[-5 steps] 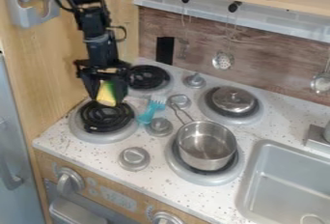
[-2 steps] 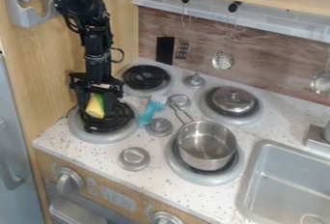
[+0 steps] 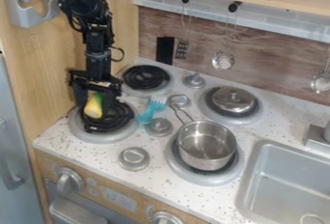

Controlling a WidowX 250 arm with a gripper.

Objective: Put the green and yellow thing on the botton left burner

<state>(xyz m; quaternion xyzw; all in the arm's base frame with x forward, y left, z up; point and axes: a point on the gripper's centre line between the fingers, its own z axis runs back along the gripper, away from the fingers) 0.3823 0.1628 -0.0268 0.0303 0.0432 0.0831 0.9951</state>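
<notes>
Item 1: corn (image 3: 95,106), yellow w/ green. We list it at the front L burner (image 3: 90,137), close to the countertop's (image 3: 164,186) front L corner. It sits at the pincer's (image 3: 95,105) lower end, tilted, green at the upper R side. We can't tell if it touches the coils.

Item 2: pincer, blk, pointing down over the same burner. State: corn is w/in its span; we can't tell if it is clamped on it or loose around it.

Item 3: back L burner (image 3: 159,90), blk coils, near the countertop's back L corner.

Item 4: fork (image 3: 151,109), blue, lying R of the L burners, tines toward the countertop's back edge.

Item 5: pot (image 3: 206,146), metal, upright on the front R burner (image 3: 193,176), handle toward the back L.

Item 6: lid (image 3: 233,99), metal, w/ a raised handle, on the back R burner (image 3: 248,118).

Item 7: knobs (image 3: 134,158), gray, qty 4, in a row btwn the L & R burners, front edge to back.

Item 8: sink (image 3: 283,175), gray, at the countertop's front R part.

Item 9: hanging utensils, along the back wall (image 3: 258,54): slotted turner (image 3: 182,49), skimmer (image 3: 223,61), ladle (image 3: 322,82).
</notes>
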